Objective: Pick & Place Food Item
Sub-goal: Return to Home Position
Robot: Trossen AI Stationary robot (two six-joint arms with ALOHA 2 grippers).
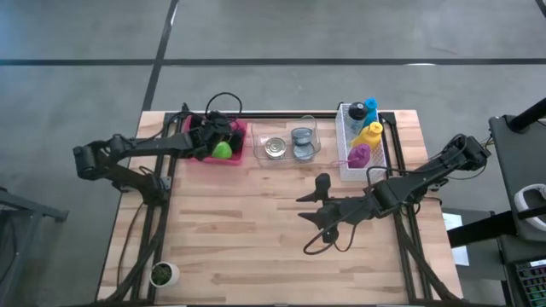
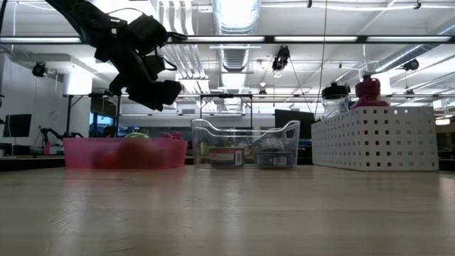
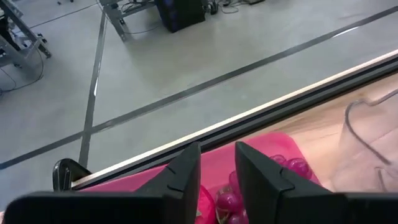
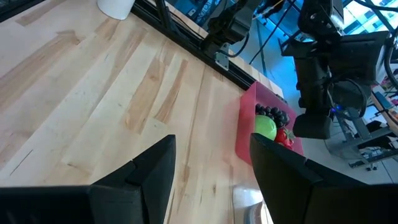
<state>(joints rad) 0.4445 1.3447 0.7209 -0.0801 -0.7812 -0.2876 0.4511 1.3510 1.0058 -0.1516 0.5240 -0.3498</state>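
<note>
Left gripper: above the pink bin, fingers slightly parted, holding nothing | grapes: in that bin beside the green apple | right gripper: half open, empty, over mid-table | advice: lift the left arm straight up, clear of the bin wall, before retracting.

Bins line far edge; front tabletop lies open

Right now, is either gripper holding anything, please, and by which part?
Nothing is held. The left gripper, above the pink bin, and the right gripper, over the table, both have open, empty fingers.
</note>
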